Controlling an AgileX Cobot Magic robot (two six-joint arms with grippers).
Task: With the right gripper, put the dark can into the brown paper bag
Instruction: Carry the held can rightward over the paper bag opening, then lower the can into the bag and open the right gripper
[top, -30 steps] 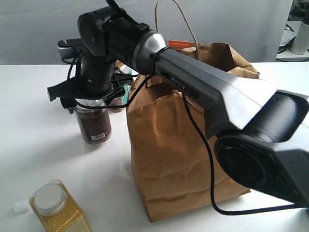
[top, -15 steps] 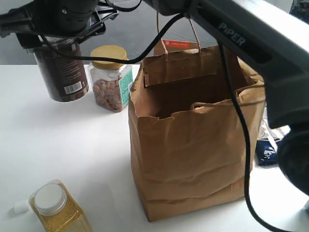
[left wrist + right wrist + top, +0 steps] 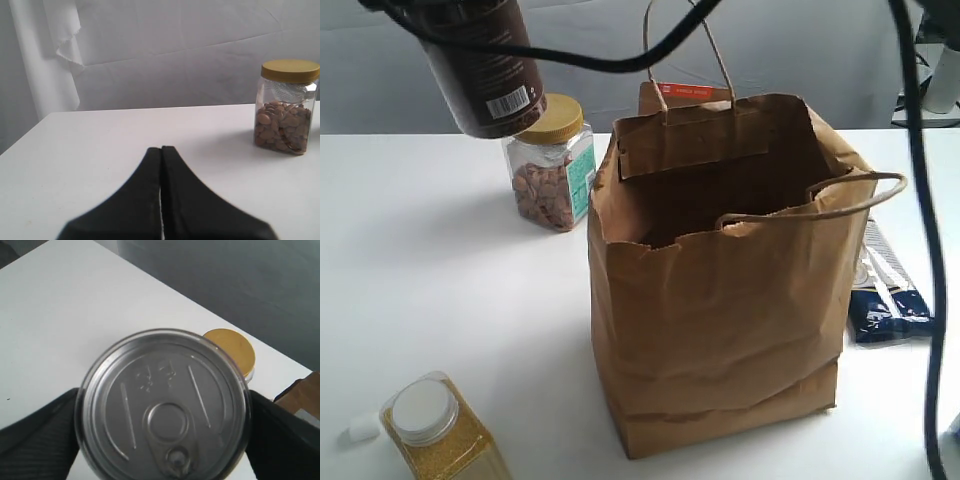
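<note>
The dark can (image 3: pixel 485 65) hangs in the air at the upper left of the exterior view, above and just left of the nut jar, with its barcode patch facing the camera. In the right wrist view its silver pull-tab lid (image 3: pixel 162 405) fills the frame, and my right gripper (image 3: pixel 162 420) is shut on the dark can, with a black finger (image 3: pixel 35 435) on each side. The brown paper bag (image 3: pixel 720 280) stands open at the centre, to the right of the can. My left gripper (image 3: pixel 161 150) is shut on nothing, low over the white table.
A yellow-lidded nut jar (image 3: pixel 550 165) stands left of the bag, and also shows in the left wrist view (image 3: pixel 285 107). A white-capped jar of yellow granules (image 3: pixel 445 430) sits at the front left. A dark blue packet (image 3: pixel 885 300) lies right of the bag. Black cables (image 3: pixel 620 62) cross the top.
The dark can has gone up from the table beside the nut jar to well above it. The right arm has risen almost out of the exterior view, uncovering the bag.
</note>
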